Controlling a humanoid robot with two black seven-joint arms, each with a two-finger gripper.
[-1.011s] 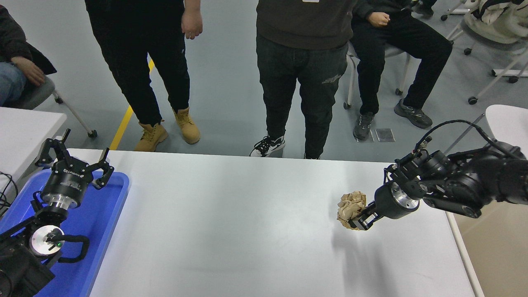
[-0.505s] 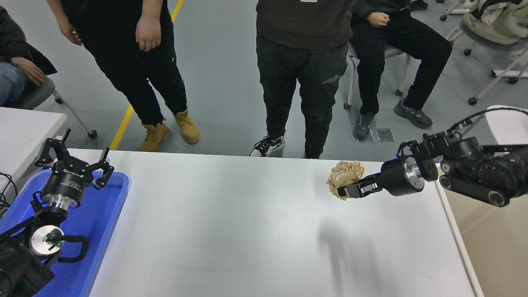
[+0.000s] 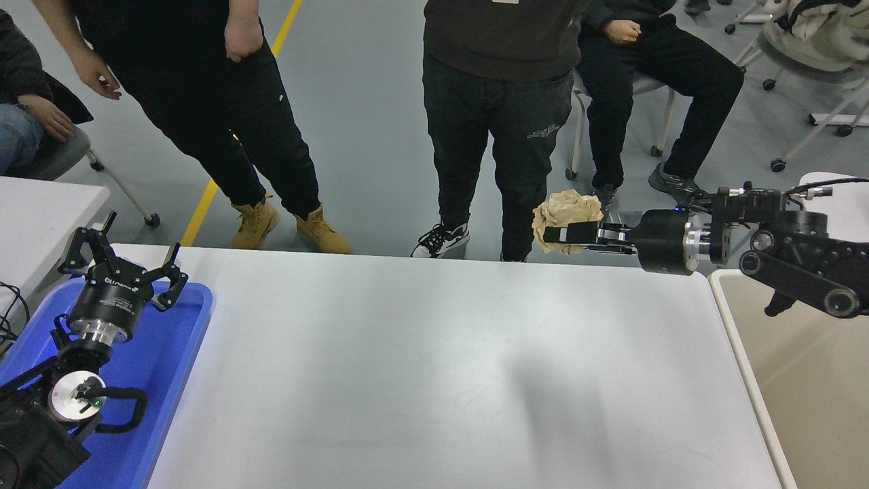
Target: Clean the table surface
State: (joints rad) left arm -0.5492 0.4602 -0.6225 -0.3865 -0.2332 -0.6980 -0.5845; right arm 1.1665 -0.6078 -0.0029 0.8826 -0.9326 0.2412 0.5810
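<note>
Since a second ago, my right gripper point(image 3: 553, 234) has risen from low over the surface point(image 3: 434, 373) to a position above its far edge, carrying the crumpled wad of tan paper point(image 3: 561, 209) with it; the person in tan boots point(image 3: 288, 221) at the far side has also shifted stance. I record the right gripper as clenched on the paper wad, the arm reaching in level from the right of the surface, fingers pointing toward the left. The wad sits clear of the surface, seen against the legs of the person in dark trousers point(image 3: 499, 129) standing just beyond the far edge. A soft shadow lies on the surface below and nearer to me than the wad. The surface itself is the wide white tabletop filling the lower middle of the view. My left gripper point(image 3: 122, 268) is parked at the left end of the surface, over the blue tray point(image 3: 173, 353), its fingers spread apart and holding nothing. A beige bin point(image 3: 801, 380) adjoins the right end of the surface.
</note>
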